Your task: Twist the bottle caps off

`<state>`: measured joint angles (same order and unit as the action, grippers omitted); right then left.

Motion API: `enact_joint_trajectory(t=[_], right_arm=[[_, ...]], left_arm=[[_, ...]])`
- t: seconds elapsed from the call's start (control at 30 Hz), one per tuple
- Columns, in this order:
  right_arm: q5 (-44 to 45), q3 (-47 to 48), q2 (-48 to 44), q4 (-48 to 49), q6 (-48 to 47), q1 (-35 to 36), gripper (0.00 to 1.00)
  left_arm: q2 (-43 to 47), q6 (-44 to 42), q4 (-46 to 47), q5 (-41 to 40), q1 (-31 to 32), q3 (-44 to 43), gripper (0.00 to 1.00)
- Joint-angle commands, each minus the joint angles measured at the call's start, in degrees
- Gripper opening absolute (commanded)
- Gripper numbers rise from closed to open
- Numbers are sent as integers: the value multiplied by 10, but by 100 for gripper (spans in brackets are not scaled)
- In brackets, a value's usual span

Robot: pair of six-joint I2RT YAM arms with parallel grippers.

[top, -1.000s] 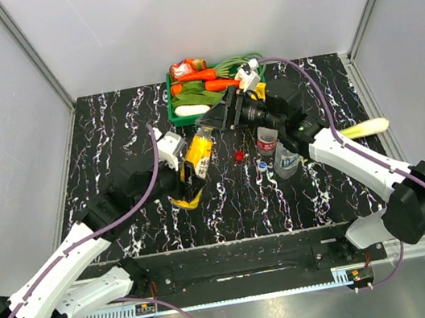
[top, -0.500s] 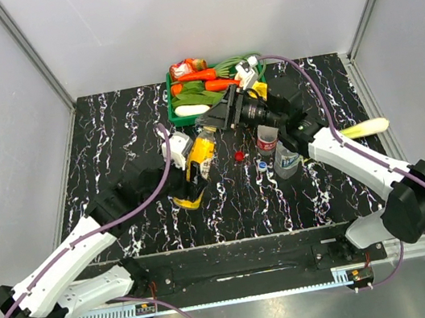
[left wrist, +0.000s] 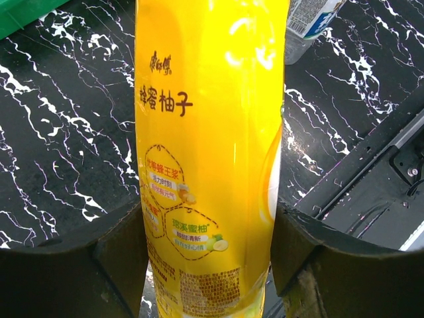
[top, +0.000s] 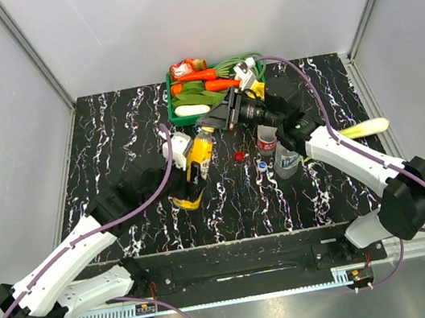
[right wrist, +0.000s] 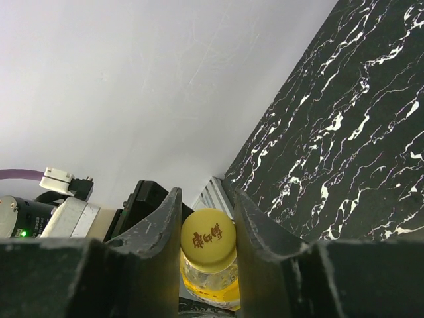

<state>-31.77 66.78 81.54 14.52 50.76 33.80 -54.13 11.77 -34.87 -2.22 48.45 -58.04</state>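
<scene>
The orange-yellow juice bottle (top: 196, 168) leans tilted over the middle of the table. My left gripper (top: 189, 177) is shut on its body; in the left wrist view its label (left wrist: 209, 152) fills the space between both fingers (left wrist: 119, 258). My right gripper (top: 209, 127) is shut on the yellow cap (right wrist: 209, 240) at the bottle's top, with a finger pressed on each side. A red cap (top: 239, 155) and a blue cap (top: 262, 165) lie loose on the table. The red-label bottle (top: 267, 142) and the blue-label bottle (top: 286, 160) stand upright beside them.
A green basket (top: 182, 120) of vegetables stands at the back, just behind the right gripper. A pale vegetable (top: 364, 129) lies at the right edge. The blue-label bottle (left wrist: 308, 20) shows beyond the juice bottle in the left wrist view.
My right gripper's jaws have closed onto the yellow cap. The left arm shifted slightly right with the juice bottle, then held still.
</scene>
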Motion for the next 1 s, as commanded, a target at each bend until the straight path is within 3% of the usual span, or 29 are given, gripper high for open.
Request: enact_joint_trajectory(t=[0.0,0.17,0.5,0.8,0.97], right_arm=[[-26,22,-5,18,-19,0,0],[-45,11,-16,20,-60,0,0],[-151,-6,-24,76,-66,-8,0],[-252,-69,-9,336,89,-49,0],[-283,-74,-1,384,117,-55,0]], left_arm=[[-2,-4,6,-38,0,-22,44],[-7,1,7,-31,0,-24,43],[-11,12,33,19,-8,-23,31],[20,34,101,188,-70,6,26],[26,48,137,301,-99,18,24]])
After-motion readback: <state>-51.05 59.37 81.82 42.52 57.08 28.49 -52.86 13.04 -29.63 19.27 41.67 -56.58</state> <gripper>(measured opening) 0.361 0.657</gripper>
